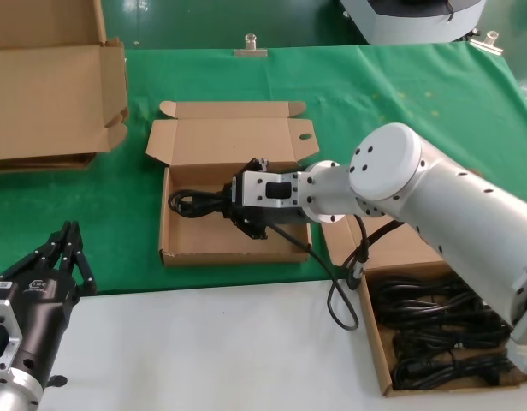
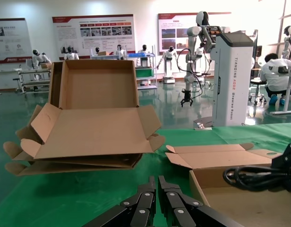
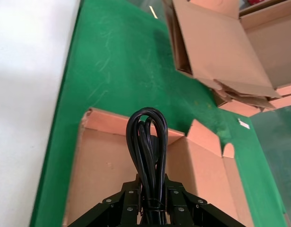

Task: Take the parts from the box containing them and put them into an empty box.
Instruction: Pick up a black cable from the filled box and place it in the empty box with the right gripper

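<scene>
My right gripper [image 1: 227, 203] is shut on a black coiled power cord [image 1: 192, 203] and holds it just above the floor of the open brown mailer box [image 1: 182, 242] at the middle of the green mat. In the right wrist view the cord's loop [image 3: 146, 142] sticks out between the fingers [image 3: 128, 195] over that box [image 3: 98, 165]. The box with several cord bundles [image 1: 443, 330] stands at the front right [image 1: 375, 342]. My left gripper [image 1: 62, 244] is shut and empty at the front left, parked over the green mat [image 2: 157, 182].
A stack of big open cardboard cartons [image 1: 50, 94] lies at the back left and shows in the left wrist view [image 2: 89, 127]. A cable from my right arm [image 1: 336, 291] hangs over the white table front. The mailer box's lid [image 1: 233, 137] stands open behind it.
</scene>
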Controlling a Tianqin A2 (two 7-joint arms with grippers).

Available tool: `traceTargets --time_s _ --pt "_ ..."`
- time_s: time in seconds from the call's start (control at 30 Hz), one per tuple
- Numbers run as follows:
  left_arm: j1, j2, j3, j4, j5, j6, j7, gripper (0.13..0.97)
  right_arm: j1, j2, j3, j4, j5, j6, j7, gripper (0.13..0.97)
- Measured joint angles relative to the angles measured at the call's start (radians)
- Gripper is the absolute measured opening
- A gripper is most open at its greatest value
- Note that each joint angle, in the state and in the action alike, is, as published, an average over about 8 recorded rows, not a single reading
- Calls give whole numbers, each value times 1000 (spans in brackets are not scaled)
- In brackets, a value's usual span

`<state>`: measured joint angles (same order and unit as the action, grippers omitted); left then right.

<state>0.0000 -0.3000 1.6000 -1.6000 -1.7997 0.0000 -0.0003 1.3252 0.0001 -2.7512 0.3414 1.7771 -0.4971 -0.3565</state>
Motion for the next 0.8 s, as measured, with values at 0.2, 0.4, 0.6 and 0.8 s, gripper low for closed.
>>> traceTargets --time_s 0.2,0.4,0.6,0.8 --pt "0 0 0 0 0 0 0 172 -18 0 -1 -1 10 15 -25 228" --pt "0 0 0 0 0 0 0 172 -31 0 -2 -7 13 35 -43 235" --pt "0 0 0 0 0 0 0 172 -40 0 -2 -13 15 56 -52 279" --pt "0 0 0 0 0 0 0 172 -44 0 -2 -15 20 74 -59 338"
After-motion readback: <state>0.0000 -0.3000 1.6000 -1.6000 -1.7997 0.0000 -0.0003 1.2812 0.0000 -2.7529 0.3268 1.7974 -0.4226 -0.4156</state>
